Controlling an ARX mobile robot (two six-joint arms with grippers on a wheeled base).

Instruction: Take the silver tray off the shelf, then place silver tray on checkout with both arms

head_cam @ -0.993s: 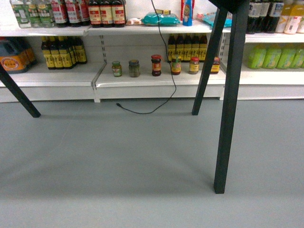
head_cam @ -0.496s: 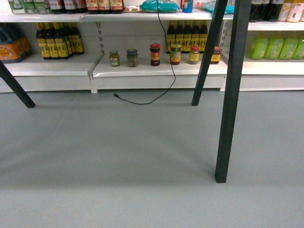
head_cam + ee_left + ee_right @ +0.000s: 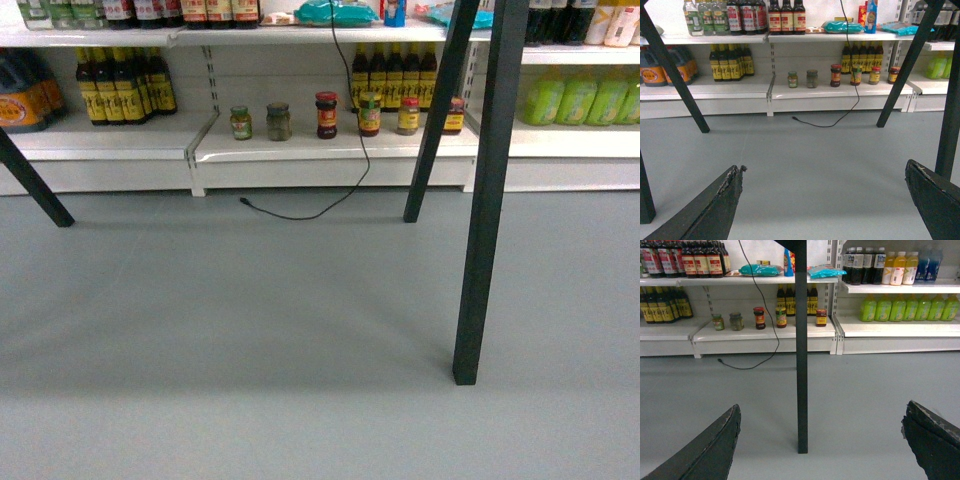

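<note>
No silver tray in any view. Black slanted metal checkout legs [image 3: 488,190] cross the grey floor [image 3: 250,330]; white metal store shelving [image 3: 330,150] with jars sits at twelve o'clock. Left gripper [image 3: 825,200] and right gripper [image 3: 820,442] both spread wide, holding nothing.

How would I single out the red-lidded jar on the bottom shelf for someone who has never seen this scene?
Find the low white shelf behind the slanted black table leg, where a black cable hangs to the floor. A row of small jars stands there. The red-lidded jar is third from the left, just left of the cable, dark red and taller than the two greenish jars beside it.
</note>
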